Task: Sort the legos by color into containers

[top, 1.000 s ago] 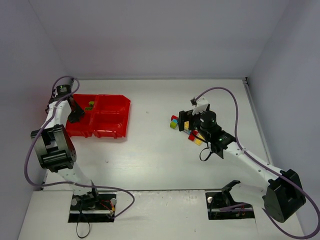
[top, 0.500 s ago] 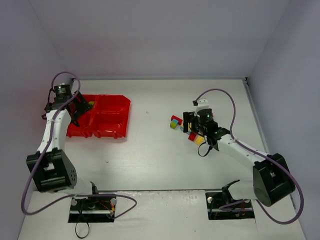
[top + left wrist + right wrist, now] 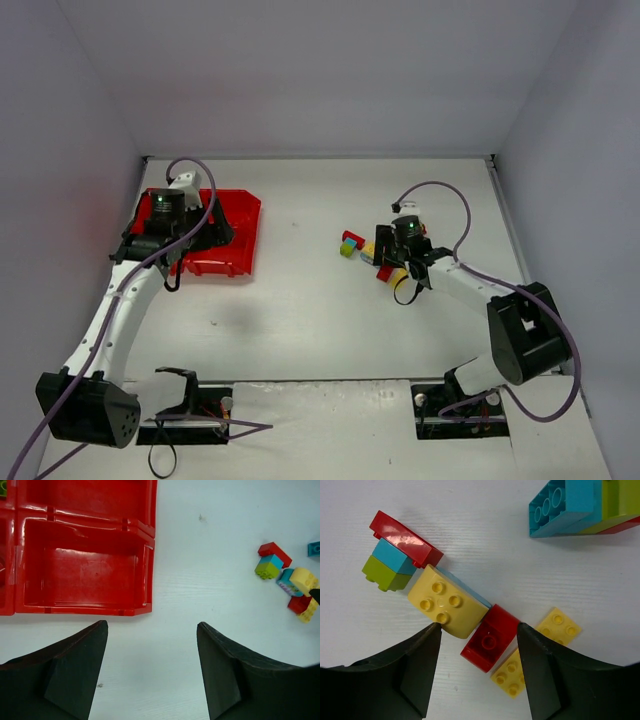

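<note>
The containers are the compartments of a red tray (image 3: 245, 212) at the left; in the left wrist view the tray (image 3: 151, 555) shows a bare near-right compartment and a lime brick (image 3: 2, 488) in a far one. My left gripper (image 3: 190, 245) hovers open over the tray's near side, its jaws (image 3: 152, 626) holding nothing. The loose legos (image 3: 352, 243) lie mid-table. My right gripper (image 3: 479, 626) is low over them, open, its jaws either side of a small red brick (image 3: 490, 637). Its left fingertip (image 3: 434, 630) touches a yellow rounded brick (image 3: 450, 605).
One long yellow plate lies against the red brick. A red, teal and lime stack (image 3: 395, 560) sits to the left. A large teal brick (image 3: 565, 505) joined to a lime one lies at the upper right. White walls enclose the table.
My left arm swung from the tray's far-left side across to its near-right side and its gripper opened. My right gripper came down onto the pile and its jaws narrowed around the red brick.
</note>
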You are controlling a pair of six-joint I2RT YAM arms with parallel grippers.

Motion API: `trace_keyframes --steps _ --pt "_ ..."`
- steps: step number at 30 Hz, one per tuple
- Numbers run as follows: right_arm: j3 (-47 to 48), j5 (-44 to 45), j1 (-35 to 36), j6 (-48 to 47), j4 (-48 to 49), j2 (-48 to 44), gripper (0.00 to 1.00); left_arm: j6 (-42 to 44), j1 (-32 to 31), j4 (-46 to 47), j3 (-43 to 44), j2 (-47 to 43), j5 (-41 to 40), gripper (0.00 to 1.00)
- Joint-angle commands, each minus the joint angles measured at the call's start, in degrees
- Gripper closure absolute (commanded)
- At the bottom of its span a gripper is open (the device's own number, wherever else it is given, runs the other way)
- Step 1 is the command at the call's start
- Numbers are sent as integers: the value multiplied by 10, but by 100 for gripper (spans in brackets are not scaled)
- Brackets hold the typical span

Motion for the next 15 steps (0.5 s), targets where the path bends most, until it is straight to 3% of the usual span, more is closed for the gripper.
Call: trace_keyframes --steps 1,6,15 --pt "25 4 1 57 6 21 42 19 1 25 5 -18 9 34" --pt "22 24 4 104 -1 44 49 18 1 26 0 -30 18 34" --pt "15 51 6 134 -11 54 49 17 1 25 -1 -30 26 34"
